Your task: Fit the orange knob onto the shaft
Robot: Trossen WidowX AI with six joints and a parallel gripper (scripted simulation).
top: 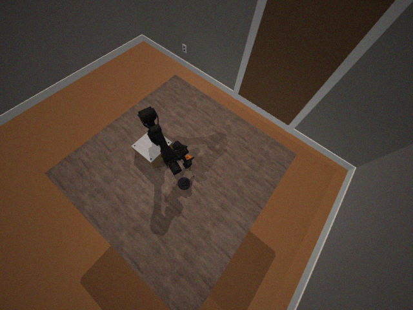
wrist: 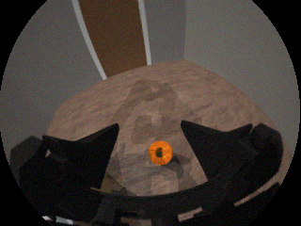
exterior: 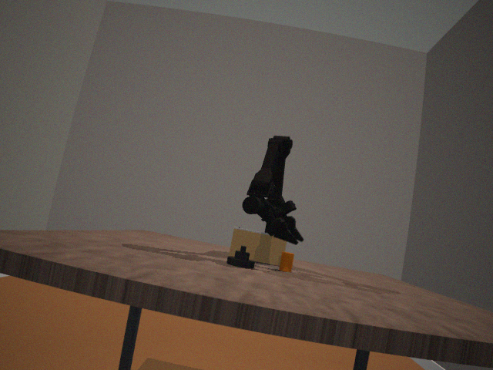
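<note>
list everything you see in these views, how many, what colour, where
knob: one, orange, upright on the table beside the pedestal, off the shaft
round pedestal with shaft: one, dark, on the table
table: one, brown wood grain, under it all
block: one, tan sides, white top, at the arm's base
wall outlet: one, pale, low on a wall
door-like panel: one, brown, pale frame, in a wall
arm: one, black, over the table
claw: one, black, open above the knob
</note>
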